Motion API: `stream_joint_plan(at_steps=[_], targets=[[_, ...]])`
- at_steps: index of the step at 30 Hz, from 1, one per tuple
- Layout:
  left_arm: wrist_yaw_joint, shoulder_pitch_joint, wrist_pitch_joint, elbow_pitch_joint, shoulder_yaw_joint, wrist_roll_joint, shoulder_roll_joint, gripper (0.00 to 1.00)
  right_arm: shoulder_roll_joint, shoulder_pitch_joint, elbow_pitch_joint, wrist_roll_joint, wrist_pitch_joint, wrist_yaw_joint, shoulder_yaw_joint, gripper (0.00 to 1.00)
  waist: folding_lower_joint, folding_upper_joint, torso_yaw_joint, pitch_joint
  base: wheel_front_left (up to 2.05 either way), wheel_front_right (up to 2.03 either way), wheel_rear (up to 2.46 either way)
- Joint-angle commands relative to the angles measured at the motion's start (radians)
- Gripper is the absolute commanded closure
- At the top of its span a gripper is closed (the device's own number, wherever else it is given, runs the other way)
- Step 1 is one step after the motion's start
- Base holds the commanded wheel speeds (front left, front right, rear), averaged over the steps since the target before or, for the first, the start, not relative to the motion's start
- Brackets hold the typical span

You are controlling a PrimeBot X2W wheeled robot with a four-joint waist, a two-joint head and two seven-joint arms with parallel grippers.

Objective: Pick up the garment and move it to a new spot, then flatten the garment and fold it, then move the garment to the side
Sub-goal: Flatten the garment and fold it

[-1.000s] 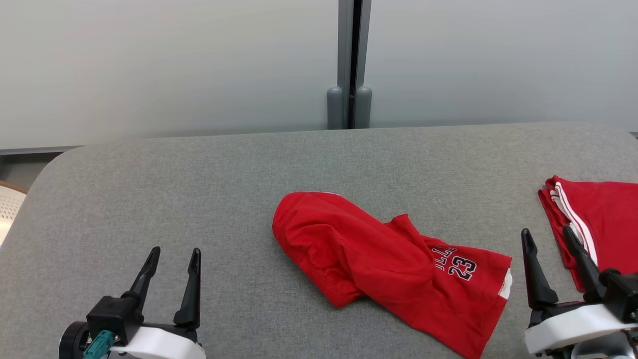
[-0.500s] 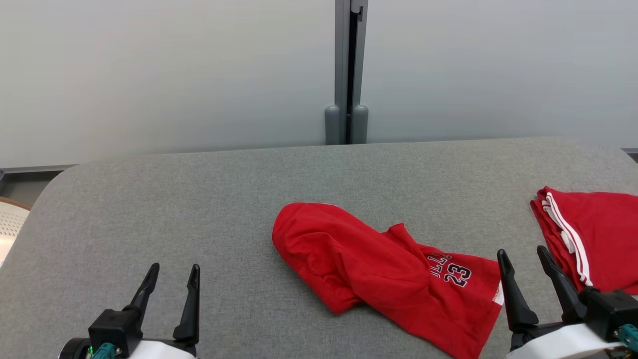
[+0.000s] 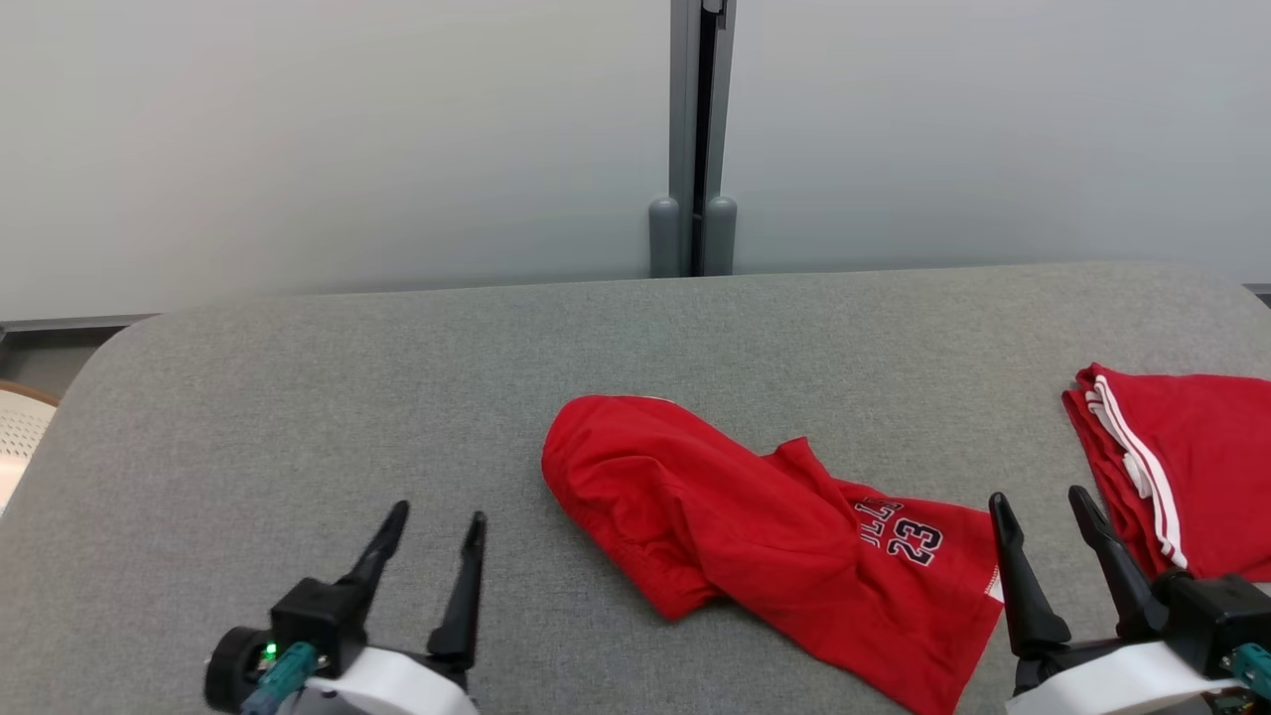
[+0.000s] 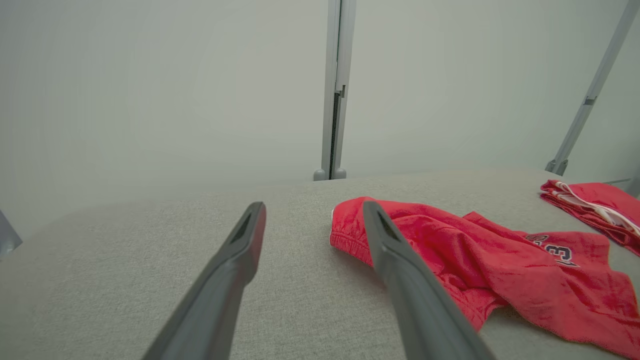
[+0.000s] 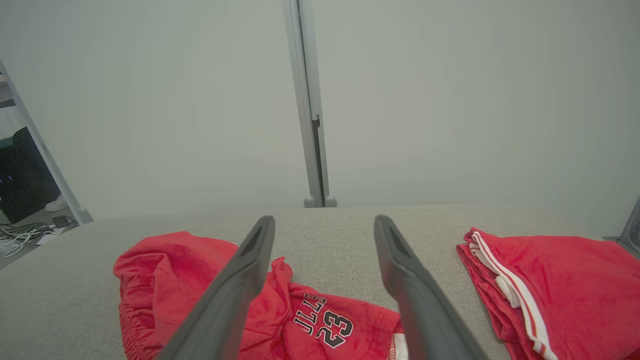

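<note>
The garment (image 3: 755,526) is a pair of red shorts printed with "23", lying crumpled on the middle of the grey padded table (image 3: 298,377). It also shows in the left wrist view (image 4: 475,250) and the right wrist view (image 5: 200,280). My left gripper (image 3: 438,513) stands open above the table, a little left of the garment's bunched end, with nothing between its fingers (image 4: 313,205). At the garment's right end, near the white hem tag, my right gripper (image 3: 1038,497) is open and empty too (image 5: 325,218). Neither gripper touches the cloth.
A second red garment with white stripes (image 3: 1192,467) lies folded at the table's far right edge, close beside my right gripper. A grey post (image 3: 693,139) and pale wall panels stand behind the table. A white perforated object (image 3: 15,427) sits beyond the rounded left corner.
My left gripper has moved right and forward, closer to the garment. The head view has shifted slightly, and my right gripper has edged left. The garment lies as before.
</note>
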Motion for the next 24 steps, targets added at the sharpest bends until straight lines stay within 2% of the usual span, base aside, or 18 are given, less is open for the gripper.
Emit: stream_joint_plan(at_steps=[1,6,10,18,19,20,24], targets=[[-0.014,-0.026,0.008,0.011,-0.018,0.003,-0.014,0.00,0.000,-0.007,-0.002,0.006,0.005,0.000,0.003,0.00,0.0000,0.0000,-0.008,0.010,0.00,0.00,0.00],[-0.084,-0.094,0.070,0.116,-0.116,-0.016,-0.090,0.00,-0.003,-0.030,0.003,0.012,0.007,0.000,0.025,0.00,0.0000,0.0000,-0.048,0.049,0.00,0.00,0.00],[-0.124,-0.139,0.106,0.234,-0.156,-0.051,-0.141,0.00,0.000,-0.053,0.008,0.018,0.001,0.000,0.037,0.00,0.0000,0.0000,-0.089,0.097,0.00,0.00,0.00],[-0.191,-0.214,0.118,0.413,-0.184,-0.145,-0.183,0.00,0.007,-0.080,0.020,0.026,-0.021,0.000,0.025,0.00,0.0000,0.0000,-0.133,0.169,0.00,0.00,0.00],[-0.198,-0.226,0.102,0.420,-0.185,-0.151,-0.183,0.29,0.008,-0.085,0.022,0.026,-0.023,0.000,0.024,0.00,0.0000,0.0000,-0.134,0.175,0.00,0.00,0.00],[-0.203,-0.237,0.088,0.425,-0.188,-0.154,-0.183,1.00,0.008,-0.088,0.024,0.027,-0.025,0.000,0.022,0.00,0.0000,0.0000,-0.134,0.179,0.00,0.00,0.00],[-0.212,-0.252,0.055,0.432,-0.192,-0.170,-0.180,1.00,0.011,-0.085,0.031,0.027,-0.030,0.000,0.011,0.00,0.0000,0.0000,-0.119,0.185,0.00,0.00,0.00]])
